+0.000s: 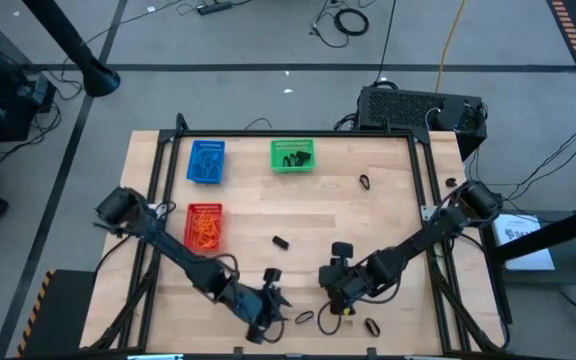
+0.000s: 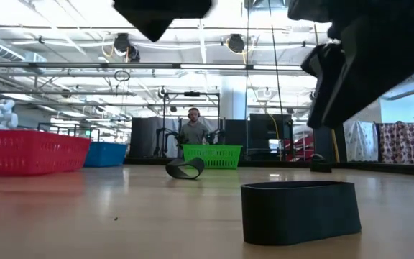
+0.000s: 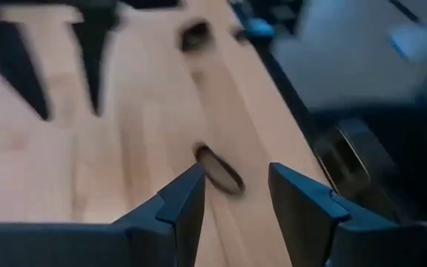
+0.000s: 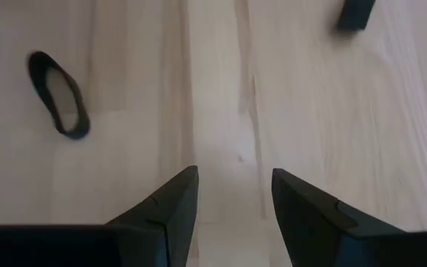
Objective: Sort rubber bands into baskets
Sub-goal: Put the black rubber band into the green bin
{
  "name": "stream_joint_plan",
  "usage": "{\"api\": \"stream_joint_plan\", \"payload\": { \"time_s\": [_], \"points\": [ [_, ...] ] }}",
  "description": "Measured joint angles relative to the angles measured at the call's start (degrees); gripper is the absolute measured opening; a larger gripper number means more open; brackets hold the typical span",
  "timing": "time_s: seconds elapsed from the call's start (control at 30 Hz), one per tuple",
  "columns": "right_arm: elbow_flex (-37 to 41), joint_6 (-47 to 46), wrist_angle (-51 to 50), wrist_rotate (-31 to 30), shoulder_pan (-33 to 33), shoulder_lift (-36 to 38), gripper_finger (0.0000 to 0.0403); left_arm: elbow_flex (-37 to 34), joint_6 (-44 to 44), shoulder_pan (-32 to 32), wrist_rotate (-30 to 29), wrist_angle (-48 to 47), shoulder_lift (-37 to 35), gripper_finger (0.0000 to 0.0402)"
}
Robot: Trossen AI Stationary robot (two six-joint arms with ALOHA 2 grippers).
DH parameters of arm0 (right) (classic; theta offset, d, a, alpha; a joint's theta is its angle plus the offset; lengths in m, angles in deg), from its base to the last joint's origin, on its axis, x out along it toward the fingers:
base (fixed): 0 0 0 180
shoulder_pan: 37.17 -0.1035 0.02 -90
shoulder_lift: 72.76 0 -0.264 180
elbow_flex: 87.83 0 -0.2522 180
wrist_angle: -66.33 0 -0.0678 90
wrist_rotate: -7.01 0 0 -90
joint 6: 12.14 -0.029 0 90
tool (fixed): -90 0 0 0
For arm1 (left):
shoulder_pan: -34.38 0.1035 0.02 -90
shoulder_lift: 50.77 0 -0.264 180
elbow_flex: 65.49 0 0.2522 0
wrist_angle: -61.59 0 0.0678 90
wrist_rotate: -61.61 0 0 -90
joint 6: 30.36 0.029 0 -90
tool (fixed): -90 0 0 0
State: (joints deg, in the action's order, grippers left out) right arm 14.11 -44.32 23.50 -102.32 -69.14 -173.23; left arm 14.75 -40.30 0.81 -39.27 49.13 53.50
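Three mesh baskets stand on the table's left and far part: blue (image 1: 206, 161), green (image 1: 292, 155) with black bands in it, red (image 1: 204, 225) with orange bands. Loose black rubber bands lie flat on the wood (image 1: 304, 316), (image 1: 372, 326), (image 1: 365, 182), (image 1: 280, 242). My left gripper (image 1: 278, 314) is open near the table's near edge, well above the wood, with one black band (image 3: 219, 169) just ahead of its fingertips (image 3: 236, 174). My right gripper (image 1: 330, 303) is open and empty close by (image 4: 236, 174); a black band (image 4: 58, 93) lies off to one side of it.
A black box (image 1: 420, 108) with cables sits past the table's far right corner. The two grippers are close together near the near edge. In the low view a black band (image 2: 298, 208) stands close in front. A person (image 2: 192, 131) stands far behind the table.
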Motion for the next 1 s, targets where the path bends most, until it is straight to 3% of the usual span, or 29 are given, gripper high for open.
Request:
{"api": "stream_joint_plan", "payload": {
  "time_s": [0.07, 0.2, 0.33, 0.63, 1.0],
  "points": [
    [-0.6, 0.0, 0.1, 0.0, -0.2, 0.0, 0.0166, 0.0, -3.4, -0.8, -4.0, 3.6, 2.0, 0.0157],
    [-1.4, 0.3, 0.4, 0.0, -0.4, 0.0, 0.0166, -0.1, -10.4, -0.6, -4.5, 8.6, 6.8, 0.0157],
    [-1.4, 2.7, 1.6, -0.3, -0.4, 0.0, 0.0166, 1.1, -9.8, 0.1, -3.2, 13.1, 11.8, 0.0157],
    [-1.4, 2.9, 1.9, -0.3, -0.4, 0.0, 0.0166, 6.4, -9.2, 2.5, -2.7, 12.6, 18.3, 0.0157],
    [-1.4, 2.9, 2.0, -0.3, -0.4, 0.0, 0.0166, 6.5, -9.2, 2.8, -2.9, 9.0, 18.4, 0.0157]
  ]
}}
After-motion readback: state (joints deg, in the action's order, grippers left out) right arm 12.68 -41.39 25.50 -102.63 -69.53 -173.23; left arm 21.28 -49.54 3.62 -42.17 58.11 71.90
